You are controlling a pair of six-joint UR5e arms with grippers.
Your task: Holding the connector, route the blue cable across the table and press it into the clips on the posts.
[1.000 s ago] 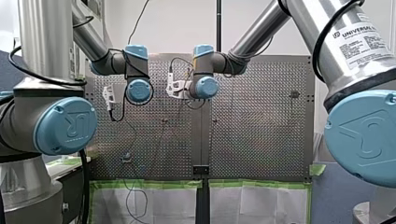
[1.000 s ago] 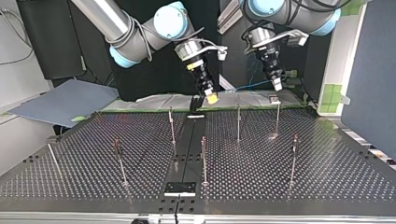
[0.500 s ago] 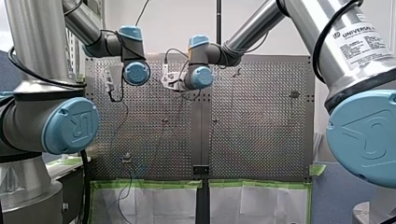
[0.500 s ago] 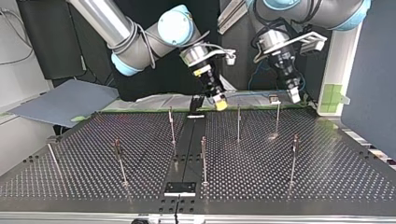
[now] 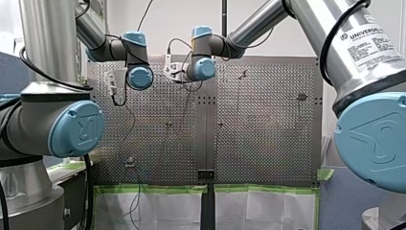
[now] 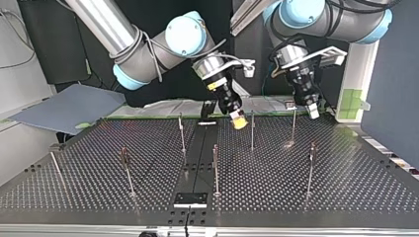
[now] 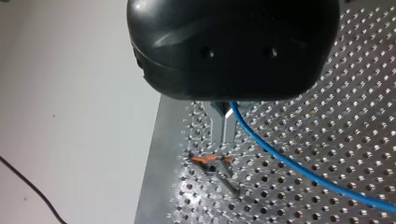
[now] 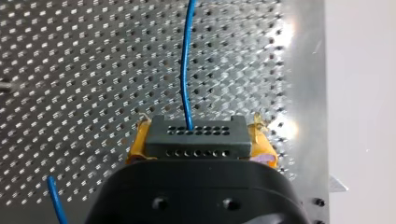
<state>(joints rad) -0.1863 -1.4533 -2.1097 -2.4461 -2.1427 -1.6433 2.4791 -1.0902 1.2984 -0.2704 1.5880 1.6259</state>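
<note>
Right wrist view: my right gripper (image 8: 198,140) is clenched on the connector (image 8: 196,136), a dark grey block with two rows of small holes. Its yellow pads (image 8: 140,144) press against both ends of the block. The blue cable (image 8: 185,60) leaves the connector's face and runs straight ahead over the perforated table (image 8: 70,70); a second short stretch of it shows beside the gripper body. Left wrist view: my left gripper (image 7: 223,126) has its metal fingers pinched together on the blue cable, which comes out near their root and sweeps away across the table. Just under the fingertips sits an orange clip (image 7: 204,159) on a post (image 7: 229,182); cannot tell whether they touch. Top view: both grippers hang over the table's far edge. The right gripper is near the centre, just beside a thin post (image 6: 252,129), and the left gripper is further right, by the end post (image 6: 293,123). The cable cannot be traced there.
</note>
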